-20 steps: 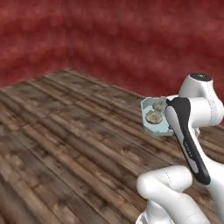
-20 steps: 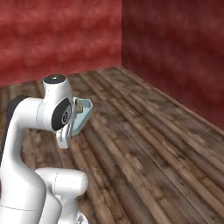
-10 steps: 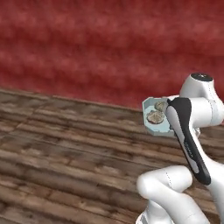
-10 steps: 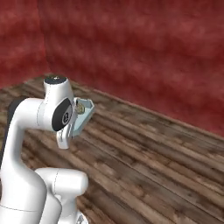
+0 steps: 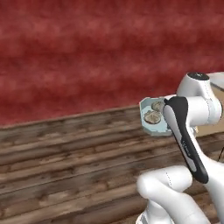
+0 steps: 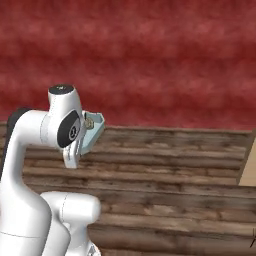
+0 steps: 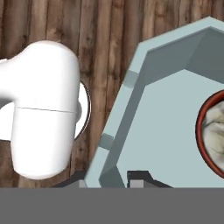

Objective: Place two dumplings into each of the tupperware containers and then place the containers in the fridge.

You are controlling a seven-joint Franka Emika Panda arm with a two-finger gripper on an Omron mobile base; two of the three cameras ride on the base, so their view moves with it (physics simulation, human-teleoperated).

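My gripper [image 7: 111, 179] is shut on the rim of one tupperware container [image 7: 166, 109], a light-blue tray with cut corners, and holds it up in the air, tilted. In the left base view the container [image 5: 148, 127] sticks out left of my upper arm, with two tan dumplings [image 5: 153, 116] lying in it. From the right base view the container [image 6: 94, 132] shows edge-on beside the arm, one dumpling [image 6: 89, 122] peeking over its rim. A dumpling [image 7: 215, 124] also sits at the right edge of the hand view. The fridge is out of view.
A dark red wall [image 5: 87, 57] fills the background over a wooden plank floor [image 5: 65, 166]. A light tan edge [image 6: 249, 167] enters at the right of the right base view. My own white arm [image 7: 43, 109] lies left of the container in the hand view.
The whole scene has slid sideways in both base views, so the base has turned; the wall corner is gone from view. The container stays in the same grip and pose.
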